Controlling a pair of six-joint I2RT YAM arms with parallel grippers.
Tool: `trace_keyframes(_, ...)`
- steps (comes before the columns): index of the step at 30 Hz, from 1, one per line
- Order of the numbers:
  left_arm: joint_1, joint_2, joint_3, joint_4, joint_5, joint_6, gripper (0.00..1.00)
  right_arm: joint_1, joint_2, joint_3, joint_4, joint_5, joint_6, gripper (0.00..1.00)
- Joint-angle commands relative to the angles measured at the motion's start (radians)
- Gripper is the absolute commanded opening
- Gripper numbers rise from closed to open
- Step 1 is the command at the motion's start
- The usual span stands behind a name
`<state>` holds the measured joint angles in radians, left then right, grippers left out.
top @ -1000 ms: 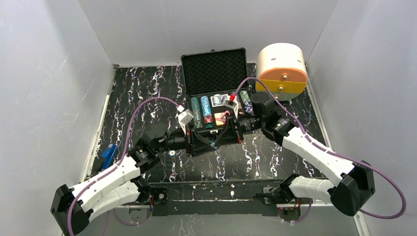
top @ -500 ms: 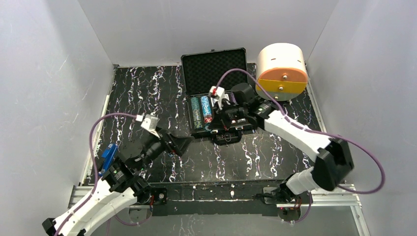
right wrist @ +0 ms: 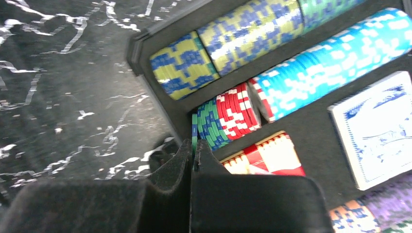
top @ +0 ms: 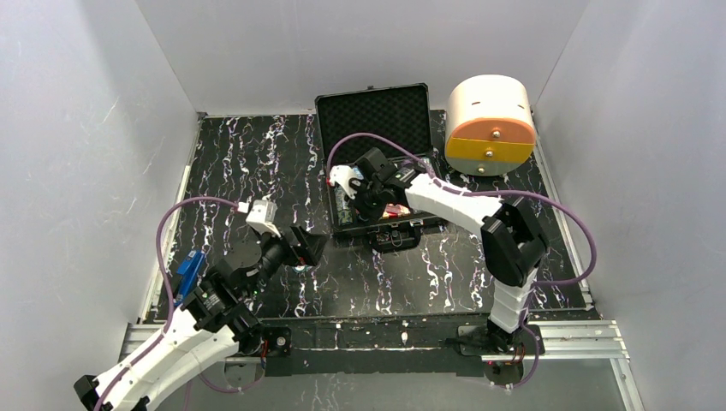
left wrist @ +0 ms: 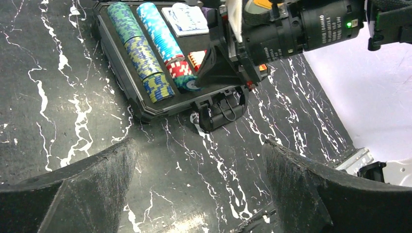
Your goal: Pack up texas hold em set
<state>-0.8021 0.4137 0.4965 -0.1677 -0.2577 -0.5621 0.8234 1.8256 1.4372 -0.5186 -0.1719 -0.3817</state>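
closed right hand [right wrist: 193, 145], perhaps against green chips [right wrist: 209, 125] in briefcase [top: 372, 124]

Open briefcase [top: 372, 128] with raised lid blocks the far middle; the right arm [top: 445, 199] reaches across its tray from the right. White-and-orange cylinder [top: 490, 124] fills the far right corner, and a blue tool [top: 190, 272] sits by the left edge. The far left corner lies open.
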Motion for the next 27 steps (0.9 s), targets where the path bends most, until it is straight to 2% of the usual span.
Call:
trace_keyframes(1,0.0,-0.005,0.017,-0.008,-0.038,-0.002,0.98,0.006,0.052,0.071,-0.028,0.162,-0.114,0.01)
trace_keyframes(9,0.0,-0.035,0.002,0.0,-0.055,-0.005,0.98,0.022,0.054,0.044,0.037,0.226,-0.161,0.01)
trace_keyframes(17,-0.001,-0.027,0.012,-0.021,-0.087,-0.007,0.98,0.046,0.086,0.055,0.065,0.318,-0.182,0.32)
trace_keyframes(21,-0.001,-0.017,0.029,-0.081,-0.162,-0.034,0.98,0.047,0.074,0.065,0.075,0.319,-0.131,0.4)
trace_keyframes(27,0.0,-0.008,0.041,-0.11,-0.203,-0.053,0.98,0.047,-0.059,0.048,0.103,0.16,-0.022,0.56)
